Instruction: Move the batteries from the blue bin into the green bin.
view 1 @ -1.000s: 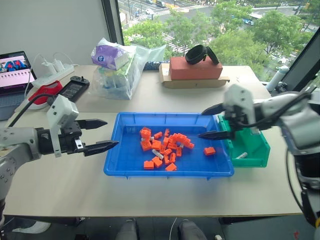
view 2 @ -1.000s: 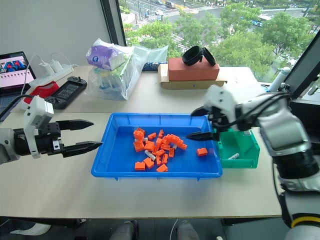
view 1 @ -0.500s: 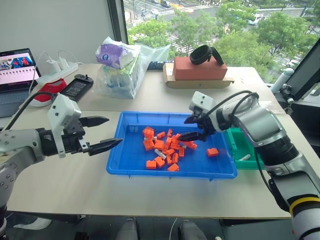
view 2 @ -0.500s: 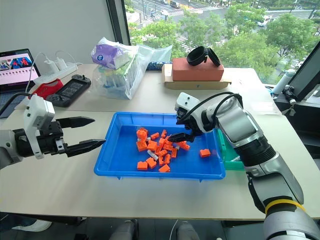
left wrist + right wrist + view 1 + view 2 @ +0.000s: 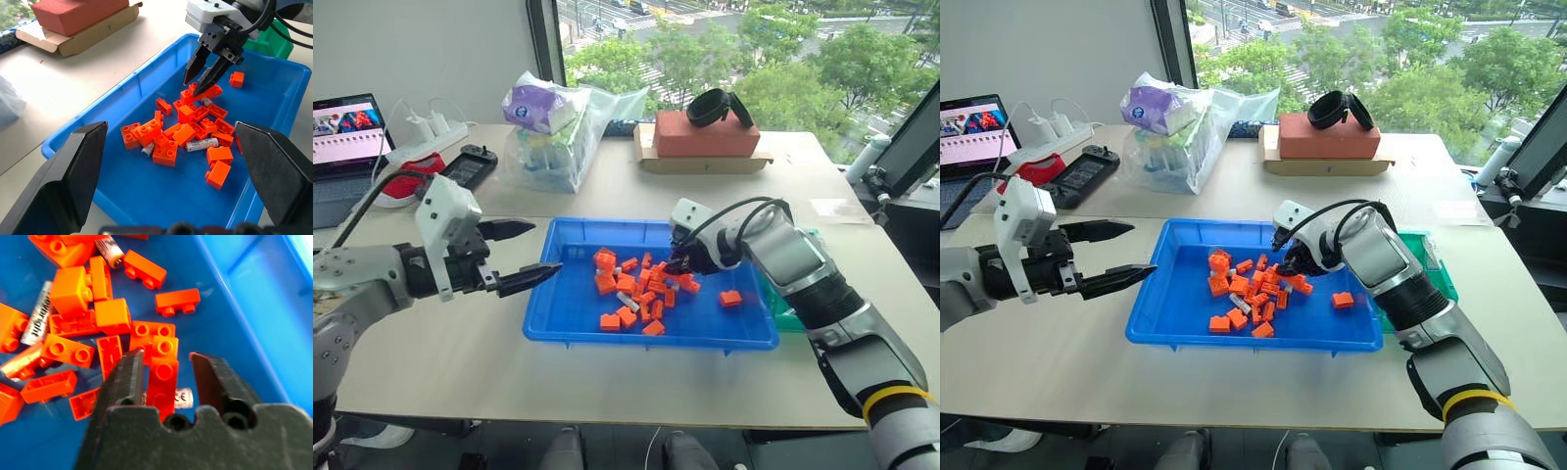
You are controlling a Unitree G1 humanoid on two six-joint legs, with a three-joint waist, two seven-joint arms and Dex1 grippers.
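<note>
In the head view the left gripper (image 5: 546, 247) is hovering spread beside the blue bin (image 5: 646, 344), while the right gripper (image 5: 674, 266) is dipping into the bin's blocks (image 5: 628, 315); the green bin (image 5: 1438, 279) is sitting just right of it. In the left wrist view one battery (image 5: 201, 144) is lying loose among blocks. In the right wrist view the jaws are standing slightly parted astride a block, with a second battery (image 5: 183, 396) half hidden beneath; better to be clearing that block and closing on the battery alone

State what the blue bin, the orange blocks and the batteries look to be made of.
Blue bin: likely moulded plastic, glossy, with a rolled rim.
Orange blocks: plastic, smooth, with moulded round studs.
Batteries: apparently metal, silver-grey sheen with printed wrap.
</note>
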